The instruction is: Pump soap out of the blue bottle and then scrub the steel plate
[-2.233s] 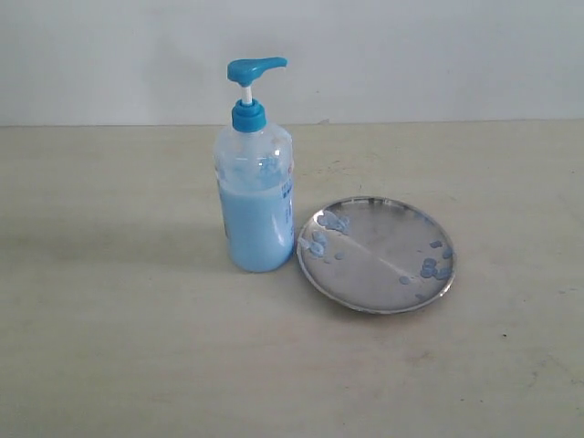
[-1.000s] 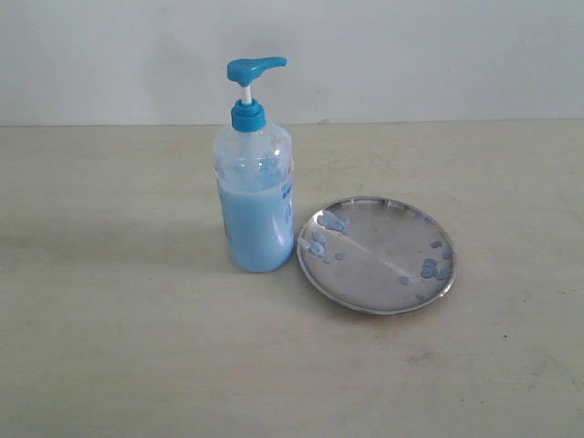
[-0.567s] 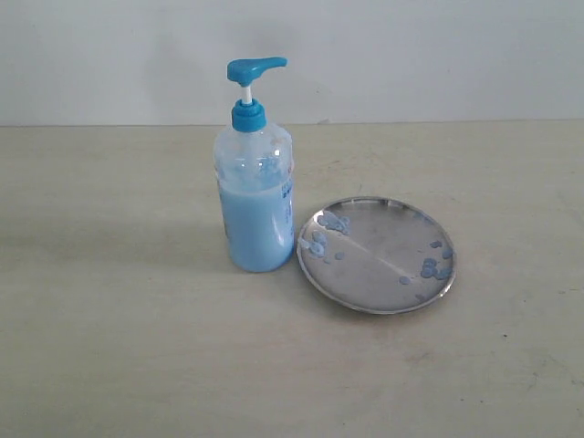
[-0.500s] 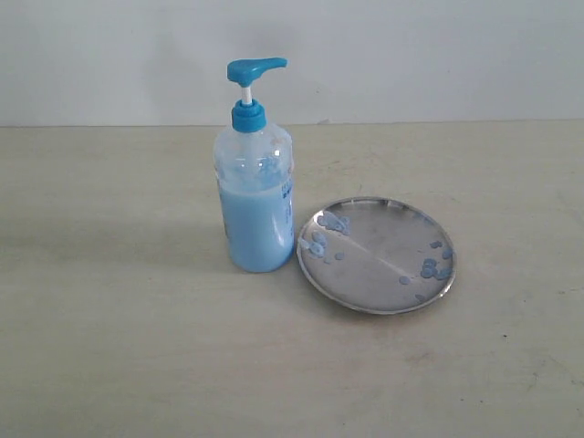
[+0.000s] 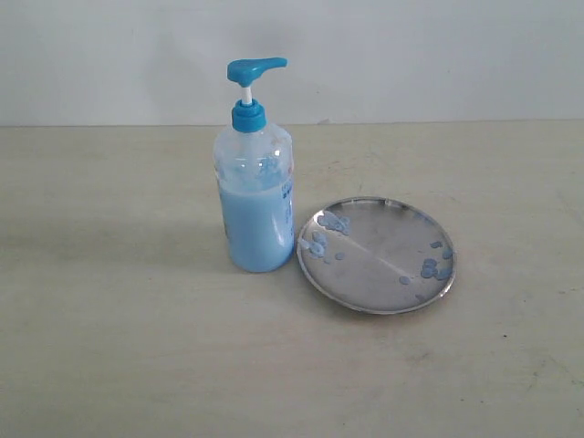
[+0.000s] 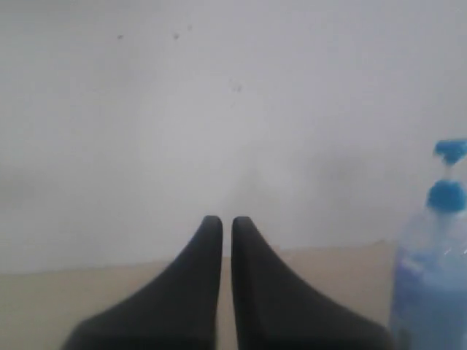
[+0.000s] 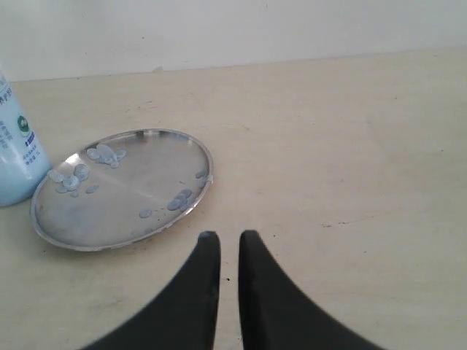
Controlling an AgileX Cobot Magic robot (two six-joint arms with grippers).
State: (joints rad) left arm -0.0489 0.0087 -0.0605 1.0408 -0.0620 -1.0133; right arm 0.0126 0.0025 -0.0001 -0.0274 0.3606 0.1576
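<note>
Standing upright on the table (image 5: pixel 119 319), the blue bottle (image 5: pixel 255 196) is a clear plastic pump bottle with a bright blue pump head (image 5: pixel 255 68) and collar and a white stem between them. The spout points toward the right of the exterior view. Light blue soap (image 5: pixel 255 233) fills the lower part of the bottle; the upper part is clear, with some film on the inside wall. A small printed label shows on the side that faces the steel plate (image 5: pixel 383 242).

That plate lies flat just beside the bottle, on its right in the exterior view, with its rim close to the bottle's base. Whether they touch cannot be told. It is round, shallow and shiny, with a raised rim. Pale blue blobs (image 5: pixel 330 222) sit in two clusters, one on the side nearest the bottle and one on the opposite side.

The table is pale beige, matte and faintly scuffed, and a plain white wall (image 5: pixel 411 55) rises behind it.

The left gripper (image 6: pixel 227 222) has its black fingers pressed almost together with only a thin slit between them, pinching nothing; the bottle (image 6: pixel 430 277) shows at the edge of its view. The right gripper (image 7: pixel 224 237) is likewise drawn together and empty, above bare table near the plate (image 7: pixel 146 189), well apart from the bottle (image 7: pixel 14 157).
</note>
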